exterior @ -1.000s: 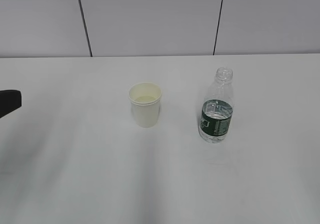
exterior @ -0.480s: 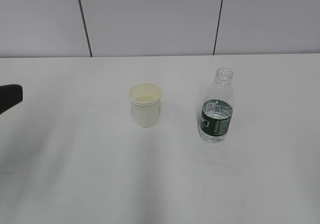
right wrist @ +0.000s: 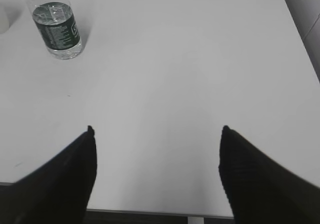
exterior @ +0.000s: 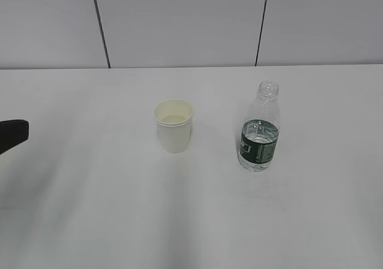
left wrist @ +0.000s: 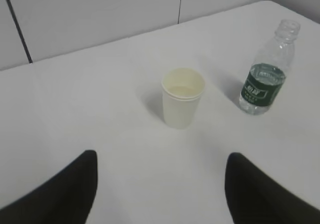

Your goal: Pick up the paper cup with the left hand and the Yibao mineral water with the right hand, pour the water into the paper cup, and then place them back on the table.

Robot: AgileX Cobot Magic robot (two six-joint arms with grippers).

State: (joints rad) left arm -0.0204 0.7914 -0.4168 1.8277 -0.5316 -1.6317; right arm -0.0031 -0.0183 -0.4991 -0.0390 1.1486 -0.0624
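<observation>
The white paper cup point(exterior: 173, 126) stands upright on the white table point(exterior: 90, 215), uncovered. To its right stands the Yibao mineral water point(exterior: 259, 135), a capless clear bottle with a green label and water up to the label's top. In the left wrist view the cup point(left wrist: 183, 97) and bottle point(left wrist: 264, 82) lie well ahead of my left gripper point(left wrist: 161, 156), which is open and holds nothing. Only one black finger point(exterior: 13, 132) of it shows at the exterior view's left edge. My right gripper point(right wrist: 157, 129) is open and holds nothing, near the table's front edge, with the bottle point(right wrist: 55, 27) far ahead on its left.
A grey panelled wall point(exterior: 179, 23) runs behind the table. The table's front edge point(right wrist: 150, 212) shows just under my right gripper, and its right edge point(right wrist: 300, 34) runs along the right wrist view.
The left gripper's finger at the exterior view's left edge rose slightly, then sank lower in the picture. Cup and bottle have not moved.
</observation>
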